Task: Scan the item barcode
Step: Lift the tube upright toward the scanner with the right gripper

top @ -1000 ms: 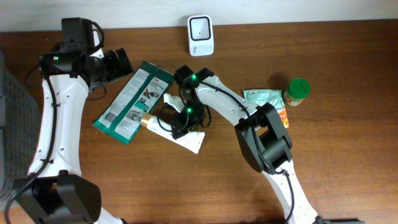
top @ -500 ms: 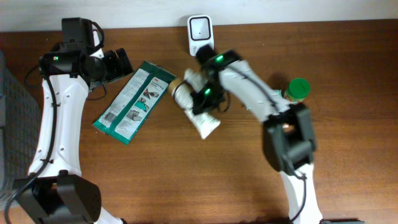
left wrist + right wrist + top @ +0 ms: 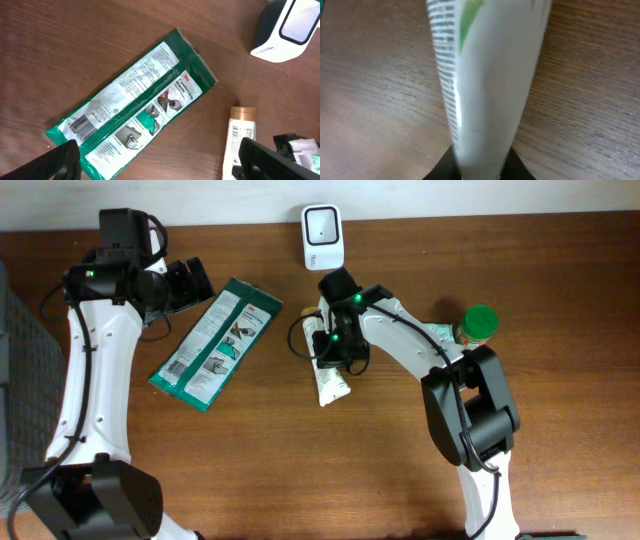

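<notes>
A white tube with a barcode strip lies lengthwise below the white scanner, about a hand's width in front of it. My right gripper is shut on the tube's upper part. In the right wrist view the tube runs down the middle of the frame, striped print along its left edge, and the gripper clamps it between dark fingers at the bottom. My left gripper hangs open at the back left, over a green package. The left wrist view shows the left gripper open, the package, the tube and the scanner.
A green-capped jar and a green sachet sit at the right, behind the right arm. The green package lies aslant at the left. A grey object runs along the table's left edge.
My right gripper closed on the tube beside the green package, carried it up toward the scanner, and has swung it so that it now points toward the table's front. The left arm has not moved.
</notes>
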You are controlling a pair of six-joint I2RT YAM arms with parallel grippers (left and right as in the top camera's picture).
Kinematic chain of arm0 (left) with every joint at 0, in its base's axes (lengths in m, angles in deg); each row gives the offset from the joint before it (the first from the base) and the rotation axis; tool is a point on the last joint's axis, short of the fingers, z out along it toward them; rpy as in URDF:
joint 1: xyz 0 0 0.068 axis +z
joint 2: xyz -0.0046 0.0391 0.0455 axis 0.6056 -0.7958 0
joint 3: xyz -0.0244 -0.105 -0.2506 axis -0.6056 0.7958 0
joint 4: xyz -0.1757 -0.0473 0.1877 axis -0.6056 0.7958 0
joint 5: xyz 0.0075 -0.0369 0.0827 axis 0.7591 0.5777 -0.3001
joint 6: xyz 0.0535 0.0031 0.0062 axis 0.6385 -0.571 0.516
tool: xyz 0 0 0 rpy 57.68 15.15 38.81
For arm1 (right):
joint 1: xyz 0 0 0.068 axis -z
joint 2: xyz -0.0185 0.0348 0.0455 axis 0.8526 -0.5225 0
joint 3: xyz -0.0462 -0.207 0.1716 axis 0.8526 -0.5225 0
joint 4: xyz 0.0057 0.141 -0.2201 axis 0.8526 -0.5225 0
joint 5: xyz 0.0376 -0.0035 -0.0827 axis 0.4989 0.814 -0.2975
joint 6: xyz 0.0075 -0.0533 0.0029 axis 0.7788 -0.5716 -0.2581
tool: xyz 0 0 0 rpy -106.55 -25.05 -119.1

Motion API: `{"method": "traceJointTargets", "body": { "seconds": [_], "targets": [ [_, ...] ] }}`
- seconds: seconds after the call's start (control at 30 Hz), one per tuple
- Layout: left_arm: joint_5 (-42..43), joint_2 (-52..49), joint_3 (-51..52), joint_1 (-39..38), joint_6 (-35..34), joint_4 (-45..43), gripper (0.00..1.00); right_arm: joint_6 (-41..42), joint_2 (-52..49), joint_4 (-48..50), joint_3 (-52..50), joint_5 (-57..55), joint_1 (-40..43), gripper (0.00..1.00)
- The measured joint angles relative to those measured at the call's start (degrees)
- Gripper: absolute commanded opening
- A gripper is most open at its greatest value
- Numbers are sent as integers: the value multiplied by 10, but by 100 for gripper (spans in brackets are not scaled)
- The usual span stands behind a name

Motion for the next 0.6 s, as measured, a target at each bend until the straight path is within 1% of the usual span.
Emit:
{"method": "traceJointTargets", "body": {
  "seconds": [0.17,0.23,0.27,0.3,0.47,0.53,0.57,0.6],
  "targets": [
    [0,0,0,0,0,0,99,17,-21,4,0,30,-8,23],
    [0,0,0,0,0,0,99,21,-25,4,0,50,-12,16],
    [0,0,0,0,0,0,99,25,-25,4,0,53,-12,9],
    [0,0,0,0,0,0,99,29,-25,4,1,56,-12,4],
    [0,0,0,0,0,0,99,34,-25,0,4,67,-12,4],
    [0,0,0,0,0,0,99,1,-26,-11,5,97,-9,4],
    [0,0,0,0,0,0,99,-30,-27,-14,3,123,-3,4],
    [0,0,0,0,0,0,99,-78,-27,-20,-1,162,4,4]
  ]
}}
